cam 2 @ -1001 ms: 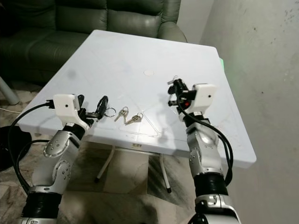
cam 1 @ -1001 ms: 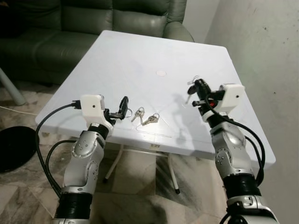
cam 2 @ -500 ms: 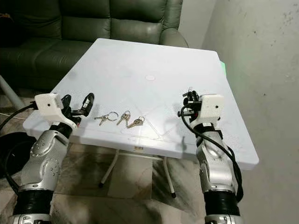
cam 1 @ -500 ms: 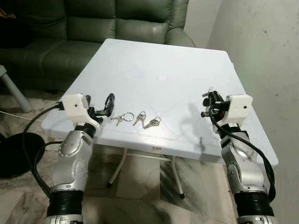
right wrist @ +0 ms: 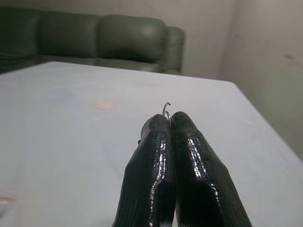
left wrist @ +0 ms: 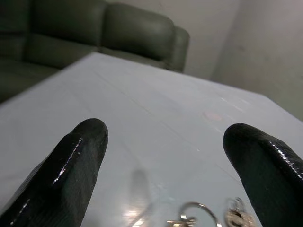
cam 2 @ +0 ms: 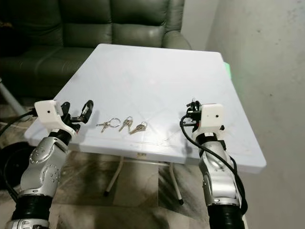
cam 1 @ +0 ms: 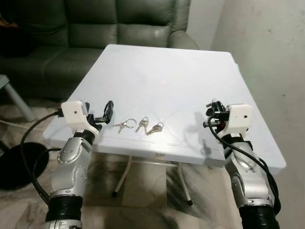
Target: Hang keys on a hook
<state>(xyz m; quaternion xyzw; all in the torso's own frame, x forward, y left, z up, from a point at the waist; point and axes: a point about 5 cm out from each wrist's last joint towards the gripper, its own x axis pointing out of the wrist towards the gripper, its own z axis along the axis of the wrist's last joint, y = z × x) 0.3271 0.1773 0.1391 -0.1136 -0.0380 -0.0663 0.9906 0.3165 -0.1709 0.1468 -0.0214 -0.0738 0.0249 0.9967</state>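
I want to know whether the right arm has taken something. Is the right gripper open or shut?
Shut. The right gripper has its two black fingers pressed together, with a thin metal ring poking out between their tips.

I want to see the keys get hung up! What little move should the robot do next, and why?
Probably carry the key ring away toward a hook. The right gripper is already shut on it above the white table, and no hook can be seen here. The open left gripper hovers beside the three key sets left on the table.
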